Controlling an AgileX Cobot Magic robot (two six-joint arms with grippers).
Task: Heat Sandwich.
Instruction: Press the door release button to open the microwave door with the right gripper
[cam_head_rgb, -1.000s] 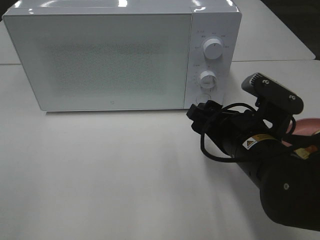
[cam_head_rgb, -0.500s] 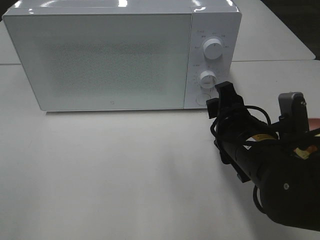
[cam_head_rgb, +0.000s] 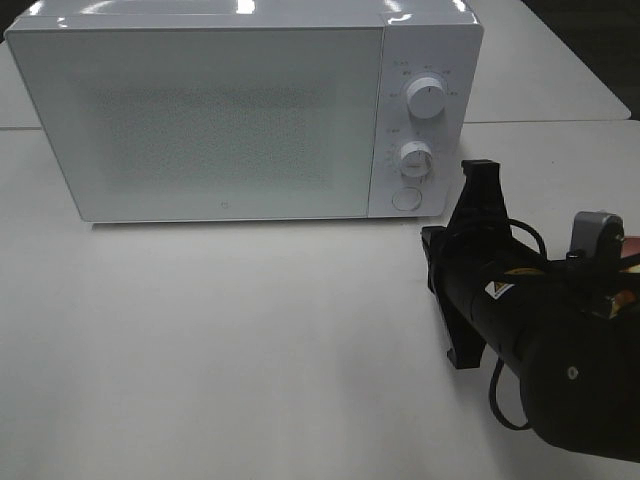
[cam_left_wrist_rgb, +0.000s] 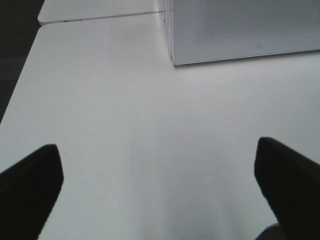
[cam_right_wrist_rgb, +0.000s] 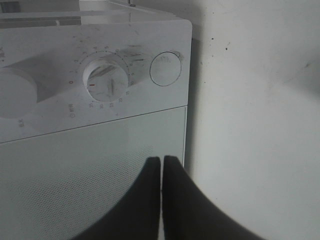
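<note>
Sandwich wasn't actually visible in any of the three views, so I couldn't say a thing about its crust or filling. Best guess on location: at the far right edge of the high camera there was a thin reddish-pink sliver, maybe the pink plate (cam_head_rgb: 633, 246), almost entirely hidden behind the bulky black right arm (cam_head_rgb: 560, 350). If the sandwich was anywhere, it was back there on the right side of the table (cam_head_rgb: 200, 330), out past the microwave (cam_head_rgb: 220, 120).

The microwave door was closed, and its frosted front showed nothing inside. Two dials (cam_head_rgb: 427, 98) and a round button (cam_head_rgb: 405, 198) sat on its right-hand panel.

The right gripper (cam_right_wrist_rgb: 161, 161) had its jaws pressed together with nothing between them. It pointed at the lower front corner of the microwave, near the round button and the lower dial (cam_right_wrist_rgb: 106, 82). I couldn't tell whether the tips touched the door.

The left gripper (cam_left_wrist_rgb: 156, 145) had its jaws spread wide and empty over bare tabletop, with the microwave's left corner ahead of it. That arm was cut off from the high view.
</note>
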